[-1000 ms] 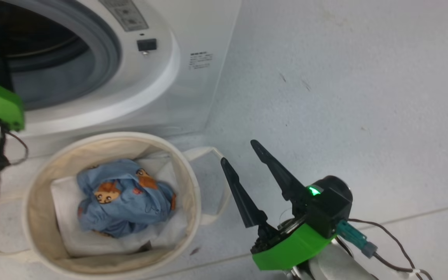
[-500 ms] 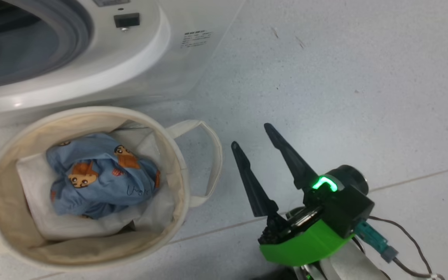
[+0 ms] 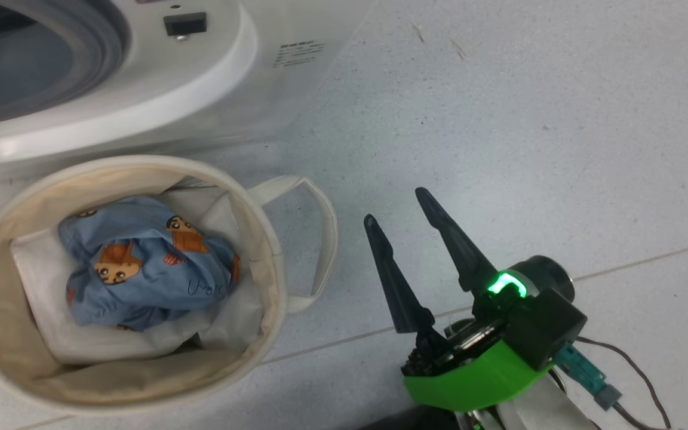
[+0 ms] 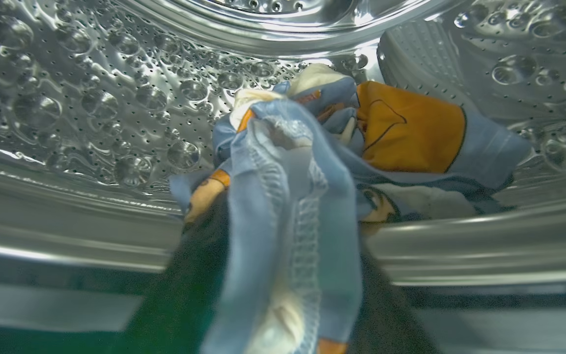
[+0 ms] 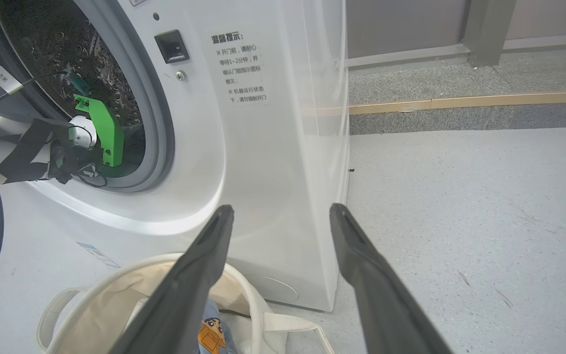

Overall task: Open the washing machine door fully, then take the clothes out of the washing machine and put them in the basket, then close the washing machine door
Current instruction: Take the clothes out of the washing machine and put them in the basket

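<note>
Two pincers: the right pincer (image 3: 395, 206) stands open before the washing machine (image 3: 200, 77); the left pincer (image 4: 288, 231), inside the washing machine, has clothes (image 4: 410, 128) between its jaws, grip unclear.

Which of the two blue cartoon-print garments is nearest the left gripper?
The garment in the drum: it is draped between the jaws of the left gripper. The other garment lies bundled in the basket, outside the washing machine.

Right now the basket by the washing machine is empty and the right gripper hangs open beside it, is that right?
No, the basket is not empty: a light-blue printed garment lies in it, as the head view shows. The right gripper does hang open beside it.
</note>
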